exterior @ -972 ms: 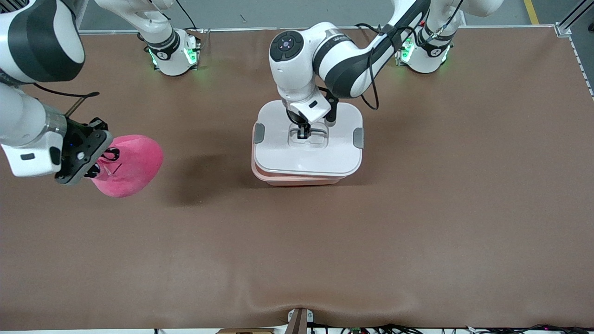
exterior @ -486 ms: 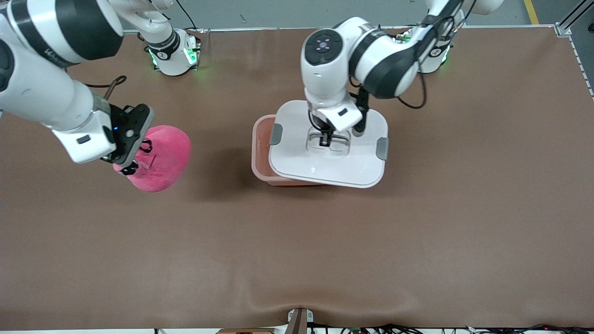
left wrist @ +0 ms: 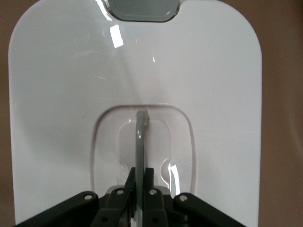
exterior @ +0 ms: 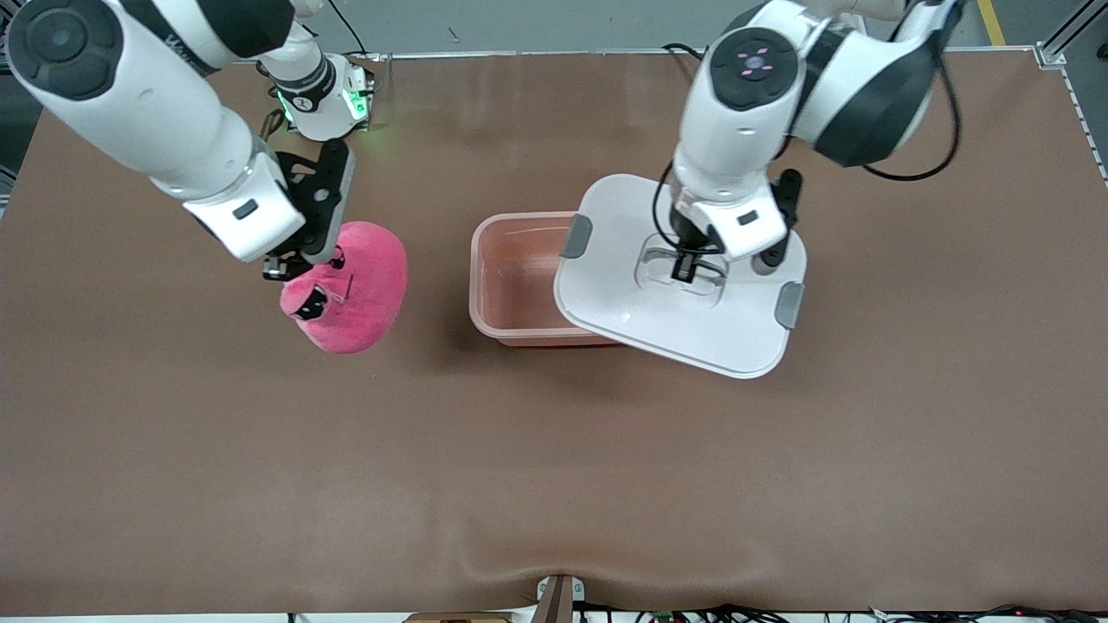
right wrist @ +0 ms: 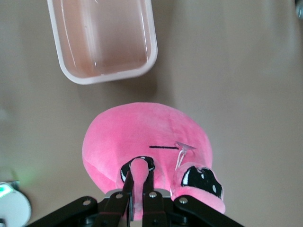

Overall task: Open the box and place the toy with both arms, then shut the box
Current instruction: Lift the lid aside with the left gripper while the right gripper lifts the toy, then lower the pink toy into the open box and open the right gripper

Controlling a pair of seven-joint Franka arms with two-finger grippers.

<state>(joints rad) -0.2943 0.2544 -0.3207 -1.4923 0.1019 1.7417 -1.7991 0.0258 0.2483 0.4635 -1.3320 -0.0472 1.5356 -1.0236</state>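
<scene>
The pale pink tub of the box (exterior: 519,277) stands open in the middle of the table and looks empty; it also shows in the right wrist view (right wrist: 102,40). My left gripper (exterior: 686,270) is shut on the lid's handle (left wrist: 139,142) and holds the white lid (exterior: 684,303) in the air, partly over the tub's edge toward the left arm's end. My right gripper (exterior: 303,279) is shut on a nub of the hot-pink plush toy (exterior: 355,290) and holds it up over the table beside the tub, toward the right arm's end. The toy is in the lower middle of the right wrist view (right wrist: 147,142).
The brown table mat (exterior: 554,476) spreads wide around the box. The arms' bases (exterior: 325,99) stand along the edge farthest from the front camera.
My left gripper has lifted the lid off the tub and carried it toward the left arm's end, uncovering the tub. My right gripper has carried the toy toward the tub.
</scene>
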